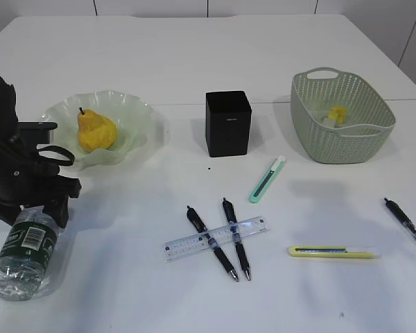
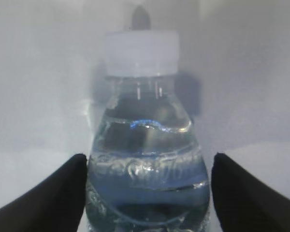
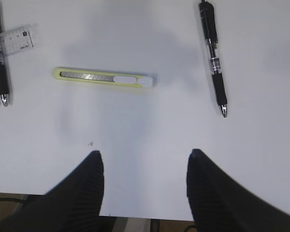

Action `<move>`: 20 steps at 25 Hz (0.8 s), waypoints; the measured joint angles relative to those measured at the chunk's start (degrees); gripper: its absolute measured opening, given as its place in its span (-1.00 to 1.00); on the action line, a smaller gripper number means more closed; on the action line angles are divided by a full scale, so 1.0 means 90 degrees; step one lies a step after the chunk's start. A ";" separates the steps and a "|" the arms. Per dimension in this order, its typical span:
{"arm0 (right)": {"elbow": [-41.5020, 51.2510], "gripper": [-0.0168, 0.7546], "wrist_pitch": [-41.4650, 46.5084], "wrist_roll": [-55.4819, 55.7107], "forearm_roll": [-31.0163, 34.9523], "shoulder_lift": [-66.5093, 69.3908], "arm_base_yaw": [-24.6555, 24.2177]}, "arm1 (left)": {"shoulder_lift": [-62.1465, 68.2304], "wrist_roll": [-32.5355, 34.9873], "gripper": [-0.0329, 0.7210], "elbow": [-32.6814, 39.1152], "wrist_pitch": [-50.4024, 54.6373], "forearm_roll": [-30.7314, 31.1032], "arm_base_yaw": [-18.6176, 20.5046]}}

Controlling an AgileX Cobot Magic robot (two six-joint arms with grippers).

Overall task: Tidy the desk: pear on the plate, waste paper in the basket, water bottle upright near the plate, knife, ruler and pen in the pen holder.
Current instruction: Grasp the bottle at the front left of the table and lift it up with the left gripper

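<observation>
The water bottle (image 1: 24,253) lies on its side at the desk's front left, with its white cap (image 2: 141,52) pointing away in the left wrist view. My left gripper (image 2: 148,162) straddles the bottle's body (image 2: 145,169). Its left finger touches the plastic and a thin gap shows at the right finger. The pear (image 1: 96,130) rests on the plate (image 1: 135,114). Yellow waste paper (image 1: 338,113) is in the basket (image 1: 374,128). Two pens (image 1: 211,243) cross the ruler (image 1: 194,241) in front of the pen holder (image 1: 228,123). My right gripper (image 3: 145,154) hangs open above the desk edge, near the yellow knife (image 3: 104,78).
A mint-green knife (image 1: 267,179) lies between the pen holder and the basket. A third pen (image 1: 405,225) lies at the far right, also in the right wrist view (image 3: 213,58). The desk's front edge (image 3: 150,217) runs just below my right fingers.
</observation>
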 joint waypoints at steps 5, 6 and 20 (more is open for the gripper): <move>0.0000 0.11 -0.0002 0.0000 0.0000 0.0000 0.0000 | 0.0026 0.0000 0.35 -0.0012 0.0012 0.0000 0.0000; 0.0000 0.11 -0.0002 0.0000 0.0000 0.0000 0.0000 | 0.0026 0.0000 0.32 -0.0012 0.0012 0.0000 0.0000; 0.0000 0.11 -0.0026 0.0000 0.0000 0.0000 0.0000 | 0.0026 0.0000 0.10 -0.0021 0.0038 0.0000 0.0009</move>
